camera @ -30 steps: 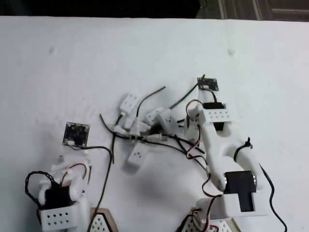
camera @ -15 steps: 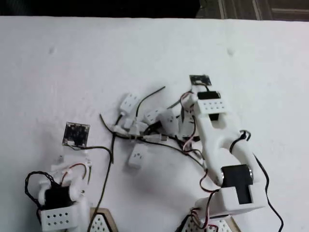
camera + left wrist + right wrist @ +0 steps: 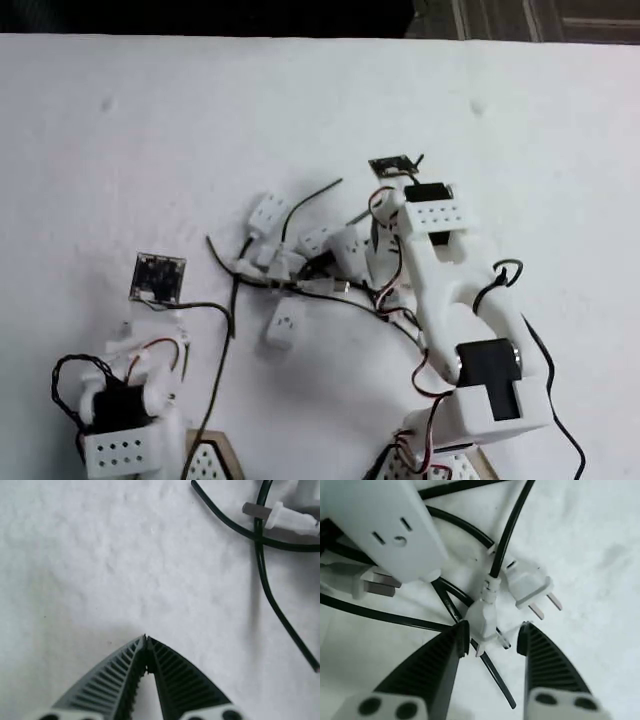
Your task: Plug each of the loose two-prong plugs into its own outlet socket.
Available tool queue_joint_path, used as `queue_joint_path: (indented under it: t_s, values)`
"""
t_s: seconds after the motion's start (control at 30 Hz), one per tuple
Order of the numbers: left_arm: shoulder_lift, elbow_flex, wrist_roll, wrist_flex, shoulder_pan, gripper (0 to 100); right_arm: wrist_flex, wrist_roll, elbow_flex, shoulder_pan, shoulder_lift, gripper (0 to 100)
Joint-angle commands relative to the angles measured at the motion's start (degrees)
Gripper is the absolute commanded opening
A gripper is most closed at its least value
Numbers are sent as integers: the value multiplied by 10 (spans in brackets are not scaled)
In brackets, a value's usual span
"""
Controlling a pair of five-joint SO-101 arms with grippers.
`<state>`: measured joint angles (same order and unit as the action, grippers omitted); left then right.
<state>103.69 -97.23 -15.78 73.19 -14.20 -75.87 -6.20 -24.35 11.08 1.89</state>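
Note:
A tangle of black cords (image 3: 300, 285) lies mid-table with white outlet socket blocks (image 3: 268, 213) (image 3: 284, 322) (image 3: 335, 243) and loose white two-prong plugs (image 3: 322, 287). My right arm (image 3: 435, 250) hangs over the tangle's right side. In the right wrist view my right gripper (image 3: 492, 630) is open, straddling a small white plug (image 3: 482, 619) without touching it. A second plug (image 3: 530, 585) lies just beyond, and a socket block (image 3: 385, 525) is off to one side. My left arm (image 3: 120, 415) rests at the front left. Its gripper (image 3: 146, 641) is shut and empty over bare table, a plug (image 3: 292, 517) farther off.
The white table (image 3: 120, 150) is bare to the back and left. Its far edge meets a dark floor (image 3: 200, 15). A wooden base piece (image 3: 205, 460) sits at the front edge beside the left arm. Red and black wires run along both arms.
The right arm has swung left toward the cord tangle, its wrist now over the plugs. The left arm and the sockets have not moved.

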Motion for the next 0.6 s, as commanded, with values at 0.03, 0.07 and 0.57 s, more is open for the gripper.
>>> queue_joint_path:
  t_s: [0.03, 0.07, 0.57]
  values:
    - [1, 3, -3, 2, -4, 24, -4, -3, 20, 3, -2, 166]
    - [1, 3, -3, 2, -4, 24, -4, -3, 20, 3, -2, 166]
    - [1, 3, -3, 2, -5, 24, -18, 51, 83, 28, 115, 152]
